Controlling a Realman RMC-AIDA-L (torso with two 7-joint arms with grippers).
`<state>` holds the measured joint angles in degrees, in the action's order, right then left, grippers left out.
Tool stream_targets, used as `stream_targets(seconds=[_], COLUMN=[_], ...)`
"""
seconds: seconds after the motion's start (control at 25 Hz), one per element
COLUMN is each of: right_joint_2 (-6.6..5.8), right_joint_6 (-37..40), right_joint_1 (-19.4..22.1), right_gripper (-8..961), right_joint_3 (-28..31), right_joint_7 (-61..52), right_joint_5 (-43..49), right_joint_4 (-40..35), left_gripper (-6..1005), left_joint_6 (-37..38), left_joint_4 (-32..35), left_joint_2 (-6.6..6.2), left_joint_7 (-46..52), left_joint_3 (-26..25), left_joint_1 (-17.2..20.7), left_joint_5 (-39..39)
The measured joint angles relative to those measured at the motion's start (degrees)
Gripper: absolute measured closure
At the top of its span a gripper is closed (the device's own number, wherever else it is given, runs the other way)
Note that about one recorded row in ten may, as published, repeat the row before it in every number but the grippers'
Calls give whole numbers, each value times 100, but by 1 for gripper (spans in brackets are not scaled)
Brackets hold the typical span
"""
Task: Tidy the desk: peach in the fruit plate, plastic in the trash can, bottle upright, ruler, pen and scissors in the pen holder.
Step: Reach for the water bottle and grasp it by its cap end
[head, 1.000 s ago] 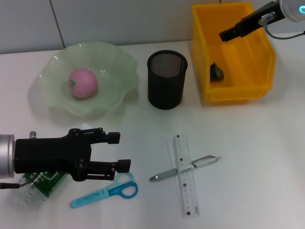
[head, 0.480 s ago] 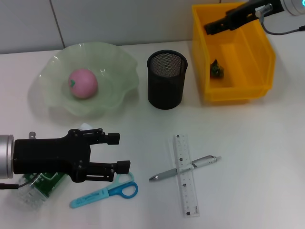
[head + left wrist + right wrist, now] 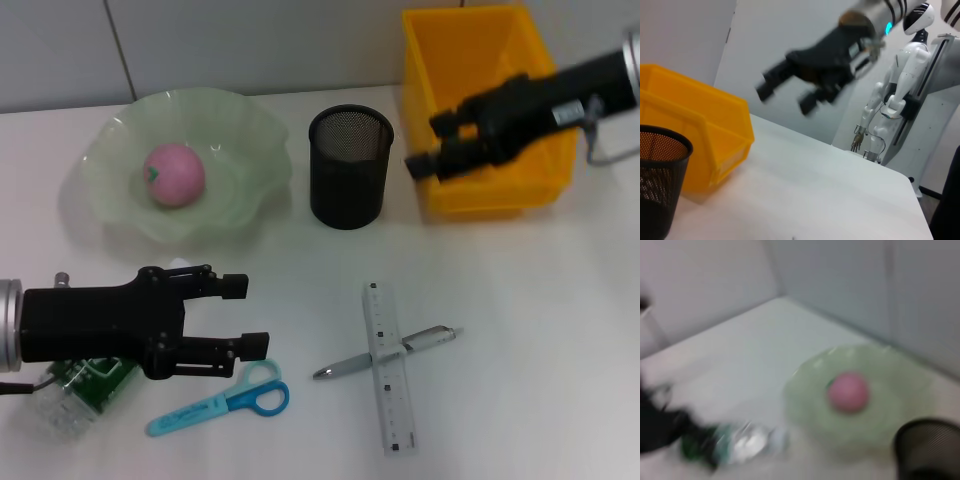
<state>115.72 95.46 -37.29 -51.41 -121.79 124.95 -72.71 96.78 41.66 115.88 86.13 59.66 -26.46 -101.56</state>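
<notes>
Two grippers in head view. Left gripper (image 3: 255, 316), lower left, unmoved since earlier frame: jaws open, empty, above lying bottle (image 3: 75, 390). Scissors (image 3: 222, 402) lie just beneath, long axis near-horizontal, loops rightward. Ruler (image 3: 388, 366) near-vertical, lower centre, pen (image 3: 388, 352) across it, tip lower-left. Right gripper (image 3: 432, 145), upper right, has swung down-left over yellow bin (image 3: 480, 60) front; open, empty.

Black mesh pen holder (image 3: 350, 167), glossy translucent fruit plate (image 3: 240, 160), clear plastic ruler (image 3: 385, 365).
</notes>
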Motion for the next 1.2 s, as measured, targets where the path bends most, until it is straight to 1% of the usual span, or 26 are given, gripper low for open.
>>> stream_targets(seconds=[0.04,0.08,0.12,0.16,0.2,0.24,0.28,0.32,0.36,0.44,0.48,0.52,0.56,0.6,0.68,0.8,0.84,0.88,0.92,0.96,1.04,1.2], right_joint_2=[-49,-49,-67,-67,-69,-66,-66,-40,-40,-25,-25,-25,-28,-26,-19,32,86,86,137,137,180,185], right_joint_6=[233,233,368,368,415,432,432,406,406,366,366,349,326,307,278,152,69,69,23,23,5,-34], right_joint_1=[89,89,179,179,224,285,285,316,316,312,312,309,313,326,342,388,415,415,449,449,476,484], right_gripper=[191,191,191,191,191,191,191,191,191,191,191,191,191,191,191,191,191,191,191,191,191,191], right_joint_3=[11,11,65,65,107,259,259,551,551,1019,1019,1167,1414,1539,1611,1745,1762,1762,1765,1765,1768,1761], right_joint_7=[484,484,1020,1020,1304,1876,1876,2495,2495,3247,3247,3469,3863,4107,4271,4663,4849,4849,4958,4958,5024,5026], right_joint_5=[-68,-68,-104,-104,-109,-124,-124,-135,-135,-148,-148,-153,-188,-217,-241,-284,-288,-288,-288,-288,-288,-288], right_joint_4=[278,278,604,604,787,1166,1166,1663,1663,2417,2417,2660,3065,3260,3396,3758,3934,3934,4014,4014,4058,4101], left_gripper=[175,176,176,176,176,176,176,176,177,177,177,177,177,177,178,178,178,178,179,179,179,180], left_joint_6=[15,15,27,27,30,32,32,37,37,41,41,43,48,48,45,23,19,9,0,-5,-31,-137], left_joint_4=[0,0,0,0,0,0,0,-1,-1,-21,-21,-28,-31,-31,-38,-48,-48,-48,-48,-49,-48,197], left_joint_2=[-4,-4,-5,-5,-5,-5,-5,-5,-5,-5,-5,-5,-5,-5,-4,1,3,5,7,7,8,22], left_joint_7=[7,7,8,8,8,9,9,10,10,27,27,43,71,71,79,80,80,80,80,80,81,246], left_joint_3=[0,0,2,2,2,2,2,1,1,2,2,2,2,2,2,2,2,2,2,2,2,1], left_joint_1=[-1,-1,-4,-4,-5,-6,-6,-13,-13,-49,-49,-55,-61,-61,-61,-61,-62,-62,-62,-62,-61,-59], left_joint_5=[-15,-15,-23,-23,-23,-24,-24,-26,-26,-28,-28,-29,-30,-30,-31,-38,-40,-41,-42,-42,-44,-152])
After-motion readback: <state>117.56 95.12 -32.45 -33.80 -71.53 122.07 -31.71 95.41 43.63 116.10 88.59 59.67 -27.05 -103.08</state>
